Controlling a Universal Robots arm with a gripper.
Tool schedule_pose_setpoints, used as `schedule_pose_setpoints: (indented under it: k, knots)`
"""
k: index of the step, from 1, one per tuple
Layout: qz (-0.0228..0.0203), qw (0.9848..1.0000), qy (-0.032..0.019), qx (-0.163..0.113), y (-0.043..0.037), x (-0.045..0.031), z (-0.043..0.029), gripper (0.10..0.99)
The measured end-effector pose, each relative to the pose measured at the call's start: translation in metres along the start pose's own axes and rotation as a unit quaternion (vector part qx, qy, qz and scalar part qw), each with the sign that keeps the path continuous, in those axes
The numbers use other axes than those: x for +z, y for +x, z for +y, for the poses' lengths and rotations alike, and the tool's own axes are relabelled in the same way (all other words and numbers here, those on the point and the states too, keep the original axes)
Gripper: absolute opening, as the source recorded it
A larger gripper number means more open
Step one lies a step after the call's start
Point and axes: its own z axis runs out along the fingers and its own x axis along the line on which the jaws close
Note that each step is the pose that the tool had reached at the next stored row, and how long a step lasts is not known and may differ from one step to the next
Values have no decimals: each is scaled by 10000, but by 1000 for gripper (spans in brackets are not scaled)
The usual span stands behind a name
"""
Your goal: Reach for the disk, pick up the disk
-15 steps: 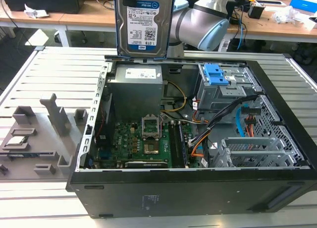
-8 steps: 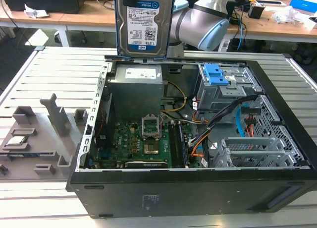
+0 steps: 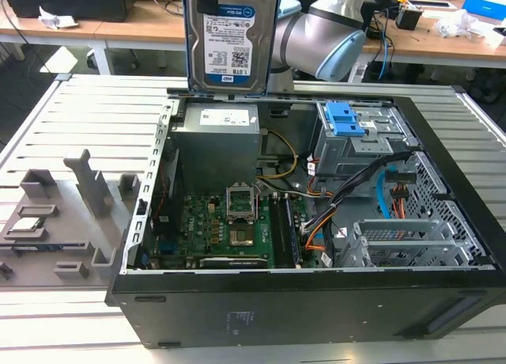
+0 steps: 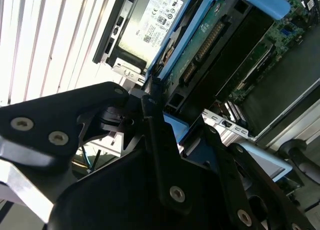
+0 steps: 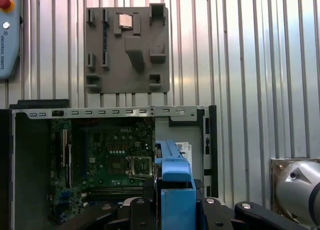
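Disk held upright in the air above the open computer case.

In the exterior view the disk (image 3: 233, 39) hangs with its label facing the camera, over the far rim of the computer case (image 3: 277, 305) and clear of it. The grey arm (image 3: 316, 33) is behind it toward the exterior view's right. The jaws are closed on the disk. In the first wrist view they sit tight on either side of its blue bracket (image 5: 176, 195), though the exact contact seems partly hidden. In the second wrist view the disk's green underside runs away from the jaws. The case lies open on the slatted metal desk (image 3: 87, 103) with its circuit board (image 3: 229, 225) exposed. A grey holder (image 3: 71, 214) lies beside the case on the exterior view's left.
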Motion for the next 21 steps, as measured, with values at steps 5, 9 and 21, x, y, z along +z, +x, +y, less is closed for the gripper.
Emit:
schedule_pose_setpoints:
  k: [5, 9, 21]
  knots:
    - [0, 10000, 0, 0, 0, 51, -15, 369]
    - [0, 10000, 0, 0, -1, 70, -20, 369]
    - [0, 10000, 0, 0, -2, 153, -60, 369]
